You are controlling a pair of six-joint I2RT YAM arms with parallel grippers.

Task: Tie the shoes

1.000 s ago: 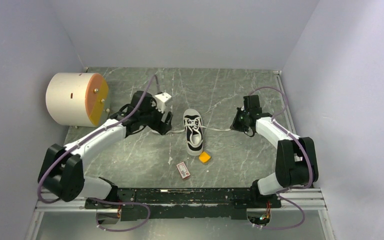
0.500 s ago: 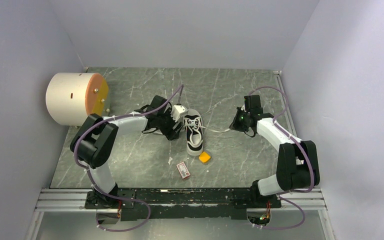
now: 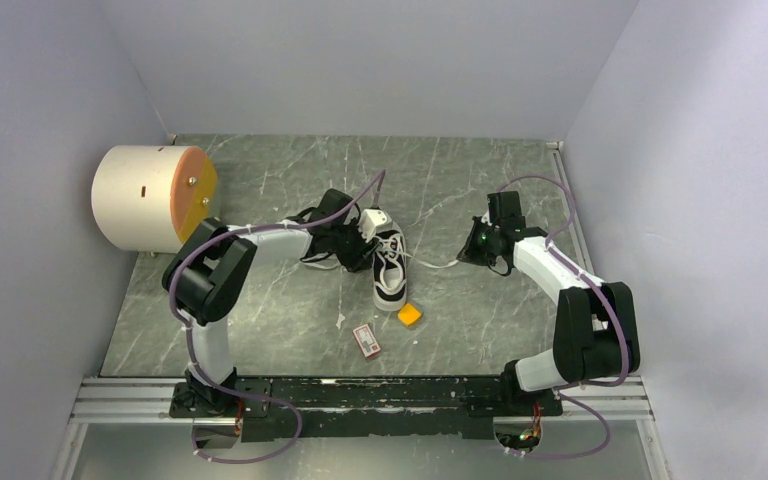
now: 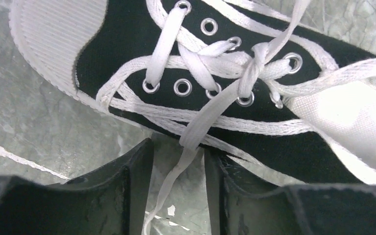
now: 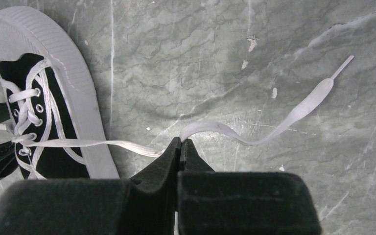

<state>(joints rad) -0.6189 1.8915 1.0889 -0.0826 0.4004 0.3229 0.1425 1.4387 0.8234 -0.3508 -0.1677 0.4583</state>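
Note:
The black-and-white sneaker [image 3: 390, 275] lies mid-table with its white toe toward the far side. My left gripper [image 3: 365, 252] is at the shoe's left side. In the left wrist view [image 4: 178, 164] its jaws stand apart, and the left lace [image 4: 210, 110] hangs loose in the gap, running up to a crossed knot [image 4: 254, 63] over the eyelets. My right gripper [image 3: 467, 255] is right of the shoe, and in the right wrist view it [image 5: 180, 143] is shut on the right lace [image 5: 103, 143]. That lace's free end [image 5: 303, 107] curls on the table.
A white cylinder with an orange face [image 3: 150, 198] stands at the far left. A small orange block [image 3: 410, 315] lies just off the shoe's heel, and a red-and-white card [image 3: 367, 340] lies nearer the bases. Grey walls close the left, back and right.
My left arm has come down and a little right, bringing its gripper from just left of the shoe up against the shoe's left side. My right gripper has hardly moved and keeps its lace.

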